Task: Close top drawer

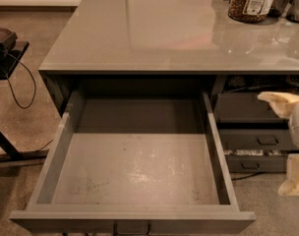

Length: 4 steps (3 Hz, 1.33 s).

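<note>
The top drawer (134,171) stands pulled far out from under the grey counter (169,38). Its scuffed pale-grey floor is bare. Its flat front (66,220) runs along the bottom edge of the view, with the small central pull (132,227) partly cut off. My gripper (288,140) is at the right edge, to the right of the drawer's right wall and in front of the smaller drawers. Its two pale fingers (280,103) stand apart, one above the other, with nothing between them. It touches nothing.
Shallower grey drawers (257,141) stack right of the open drawer. A jar of brown pieces (251,1) and dark containers stand at the counter's back right. A black stand with a cable (4,48) is at the left on the floor.
</note>
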Tool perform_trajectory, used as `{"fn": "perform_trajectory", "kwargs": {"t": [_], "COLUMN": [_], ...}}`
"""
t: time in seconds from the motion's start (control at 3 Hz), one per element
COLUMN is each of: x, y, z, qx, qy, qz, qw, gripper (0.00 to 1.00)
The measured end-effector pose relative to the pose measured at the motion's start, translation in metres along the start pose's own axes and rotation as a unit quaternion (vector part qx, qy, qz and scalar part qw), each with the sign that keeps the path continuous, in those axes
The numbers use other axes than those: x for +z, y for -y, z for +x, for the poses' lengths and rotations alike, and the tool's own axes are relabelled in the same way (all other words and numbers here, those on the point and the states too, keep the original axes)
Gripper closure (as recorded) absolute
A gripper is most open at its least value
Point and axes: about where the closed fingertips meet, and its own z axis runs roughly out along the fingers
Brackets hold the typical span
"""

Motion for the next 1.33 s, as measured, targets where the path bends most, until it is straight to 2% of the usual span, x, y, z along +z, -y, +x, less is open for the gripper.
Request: {"fn": "perform_trajectory", "kwargs": {"t": [0.33, 0.67, 1.0, 1.33], "x": [-0.001, -0.001, 0.016, 0.044], "y": [0.002, 0.002, -0.02, -0.058], "z": [-0.014, -0.015, -0.018, -0.022], "qx": [-0.03, -0.03, -0.035, -0.038], "qy": [0.025, 0.025, 0.018, 0.019], "qz": [0.002, 0.002, -0.009, -0.017], "qw": [0.9992, 0.9992, 0.9992, 0.9989], "gripper": [0.0, 0.0, 0.0, 0.0]}}
